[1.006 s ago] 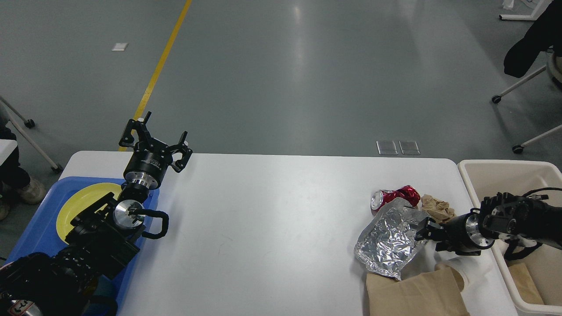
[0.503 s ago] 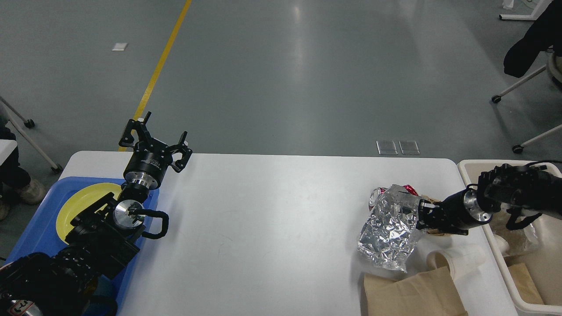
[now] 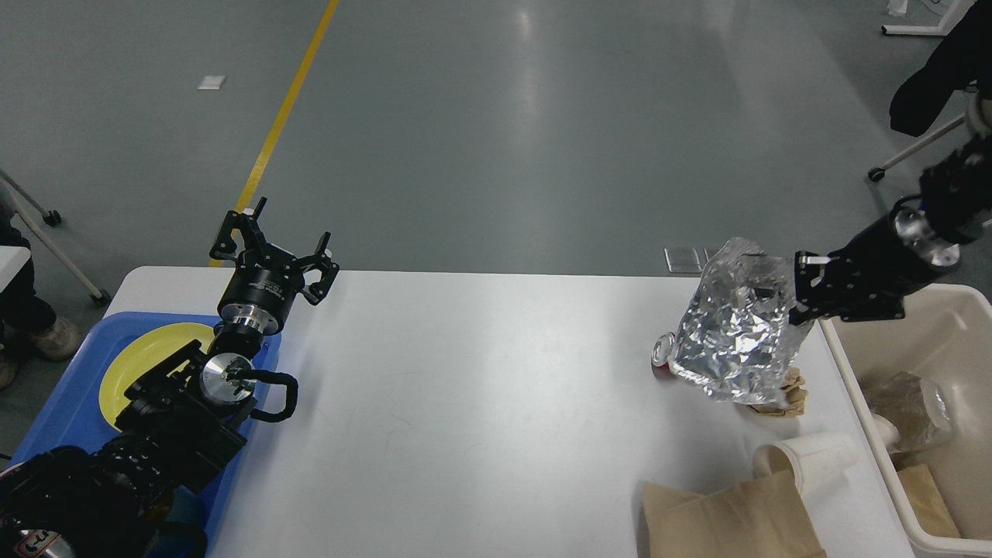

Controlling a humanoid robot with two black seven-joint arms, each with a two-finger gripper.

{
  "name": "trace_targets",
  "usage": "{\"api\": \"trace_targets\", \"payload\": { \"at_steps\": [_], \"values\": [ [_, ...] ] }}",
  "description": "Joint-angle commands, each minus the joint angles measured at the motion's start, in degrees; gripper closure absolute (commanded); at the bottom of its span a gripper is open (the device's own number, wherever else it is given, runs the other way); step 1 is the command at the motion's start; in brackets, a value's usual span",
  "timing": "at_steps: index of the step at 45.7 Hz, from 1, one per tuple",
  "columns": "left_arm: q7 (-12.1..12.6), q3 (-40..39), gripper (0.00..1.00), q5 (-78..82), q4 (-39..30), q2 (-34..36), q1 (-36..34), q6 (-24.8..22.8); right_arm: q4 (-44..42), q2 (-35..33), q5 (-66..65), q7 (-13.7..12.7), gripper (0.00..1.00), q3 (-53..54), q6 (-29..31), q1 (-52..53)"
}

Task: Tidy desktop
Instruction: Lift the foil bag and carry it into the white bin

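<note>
We are carrying the crumpled foil bag (image 3: 736,333), pinched in our right gripper (image 3: 798,291), toward the beige bin (image 3: 961,496); we should release only once fully over it. Our left gripper (image 3: 273,246) is hanging wide apart.

No text, label, brand or number can be read on anything here.

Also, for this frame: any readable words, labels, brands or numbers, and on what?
None can be read.
red can: mostly hidden behind the foil bag that the right gripper holds; no print legible.
brown paper bag: no print visible.
paper cup: plain.
Sticker on the left arm's base: too blurred.
</note>
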Motion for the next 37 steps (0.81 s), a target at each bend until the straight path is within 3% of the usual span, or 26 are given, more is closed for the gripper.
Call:
{"api": "trace_targets", "payload": {
  "at_steps": [1, 14, 17, 22, 27, 33, 37],
  "values": [
    [0.0, 0.0, 0.03, 0.01, 0.0, 0.0, 0.0, 0.0, -0.03, -0.88, -0.26, -0.01, 1.0, -6.36, 1.4, 11.82],
    [0.0, 0.0, 0.03, 0.01, 0.0, 0.0, 0.0, 0.0, -16.37, -9.31, -0.79, -0.19, 1.0, -9.36, 1.4, 15.97],
    [0.0, 0.0, 0.03, 0.01, 0.0, 0.0, 0.0, 0.0, -18.13, -11.86, -0.7, -0.19, 1.0, -9.18, -2.25, 15.71],
    [0.0, 0.0, 0.03, 0.01, 0.0, 0.0, 0.0, 0.0, -18.4, -16.34, 0.27, -0.19, 1.0, -9.01, -12.97, 13.52],
    [0.0, 0.0, 0.03, 0.01, 0.0, 0.0, 0.0, 0.0, -18.4, -19.08, 0.44, -0.19, 1.0, -8.39, -27.46, 9.39],
    [0.0, 0.0, 0.03, 0.01, 0.0, 0.0, 0.0, 0.0, -18.49, -21.1, 1.85, -0.01, 1.0, -6.2, -45.48, 0.17],
    [0.0, 0.0, 0.03, 0.01, 0.0, 0.0, 0.0, 0.0, -19.62, -22.15, 4.39, 0.51, 1.0, -2.16, -53.67, -8.0]
  ]
}}
